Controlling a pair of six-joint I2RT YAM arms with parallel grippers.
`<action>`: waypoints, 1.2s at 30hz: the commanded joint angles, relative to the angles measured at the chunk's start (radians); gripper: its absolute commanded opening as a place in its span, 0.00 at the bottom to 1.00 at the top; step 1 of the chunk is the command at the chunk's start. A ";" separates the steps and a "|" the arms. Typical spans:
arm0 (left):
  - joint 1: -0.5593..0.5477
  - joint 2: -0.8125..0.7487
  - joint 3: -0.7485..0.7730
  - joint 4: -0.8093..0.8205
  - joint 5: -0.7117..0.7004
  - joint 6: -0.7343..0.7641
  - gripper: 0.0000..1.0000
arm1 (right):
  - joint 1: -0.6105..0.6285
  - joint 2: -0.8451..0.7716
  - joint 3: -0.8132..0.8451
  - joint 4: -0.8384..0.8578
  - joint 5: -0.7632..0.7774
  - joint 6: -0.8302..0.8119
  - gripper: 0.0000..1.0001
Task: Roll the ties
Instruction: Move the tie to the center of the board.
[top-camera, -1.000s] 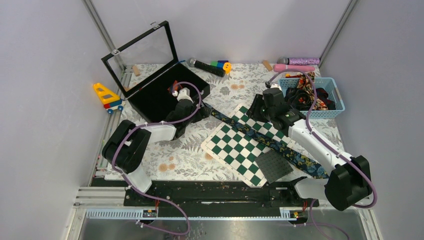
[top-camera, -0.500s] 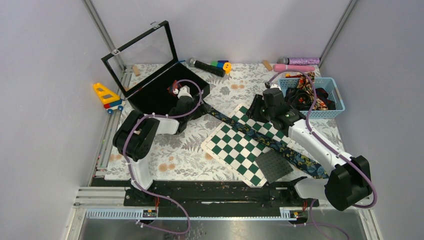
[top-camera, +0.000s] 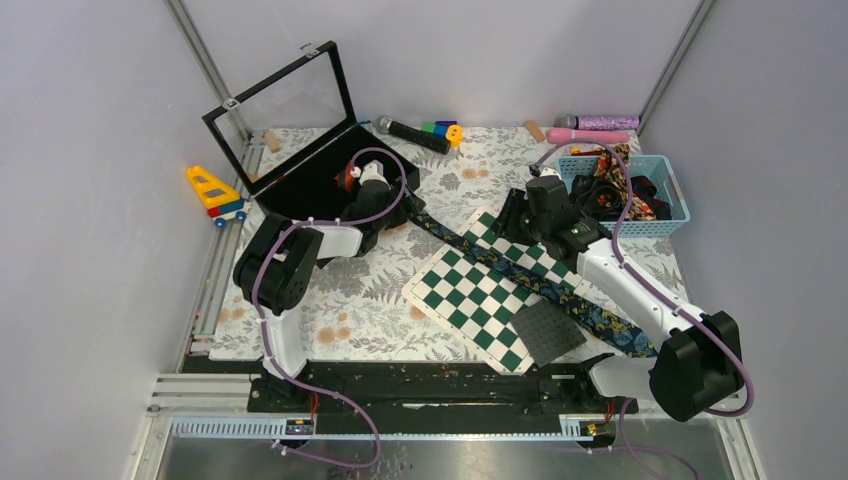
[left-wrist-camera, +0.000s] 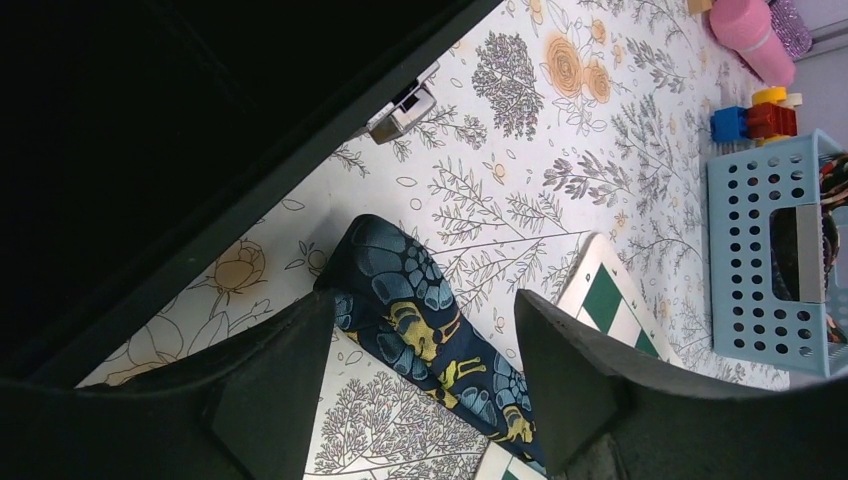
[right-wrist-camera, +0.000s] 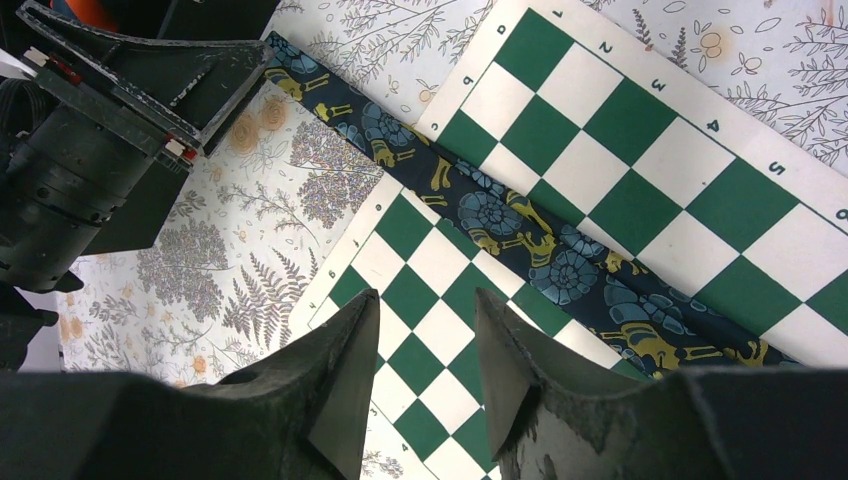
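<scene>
Two arms rise from the near edge of the table (top-camera: 365, 315). We read directions on the top view as a dial, with twelve at the far wall. Nearest, toward 5 o'clock, a dark pad (top-camera: 548, 331) lies against the edge of the board (top-camera: 465, 300).

One tie (top-camera: 592, 313), navy with blue and yellow flowers, lies flat and not rolled. It runs from 4 o'clock, beside the right arm, across the board toward 10 o'clock. Its tip rests on the table just beside the box (top-camera: 310, 185).

The right gripper (right-wrist-camera: 425, 297) hovers over the board near the middle of the dial. Its fingers stand apart and hold nothing, and the tie passes just beyond them. The left gripper (left-wrist-camera: 420, 300) hangs above the tie's tip, toward 11 o'clock. Its fingers are spread wider than the cloth, one on each side, and we cannot tell if they touch it.

At 2 o'clock a basket (top-camera: 640, 158) holds other ties (top-camera: 640, 205), dark and red-orange, in a heap. At 10 o'clock, at the left edge, stands a toy truck (top-camera: 215, 193). Farthest, around 12 o'clock, lie a black microphone (top-camera: 410, 133) and some blocks (top-camera: 442, 128).
</scene>
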 joint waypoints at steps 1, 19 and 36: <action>0.040 0.027 0.045 -0.068 -0.056 -0.010 0.67 | -0.010 -0.025 0.037 -0.004 -0.010 -0.005 0.48; 0.038 0.023 0.146 -0.321 -0.140 0.016 0.64 | -0.015 -0.051 0.043 -0.022 -0.010 -0.009 0.49; 0.036 0.005 0.086 -0.291 -0.143 0.000 0.71 | -0.015 -0.040 0.041 -0.021 -0.034 -0.001 0.49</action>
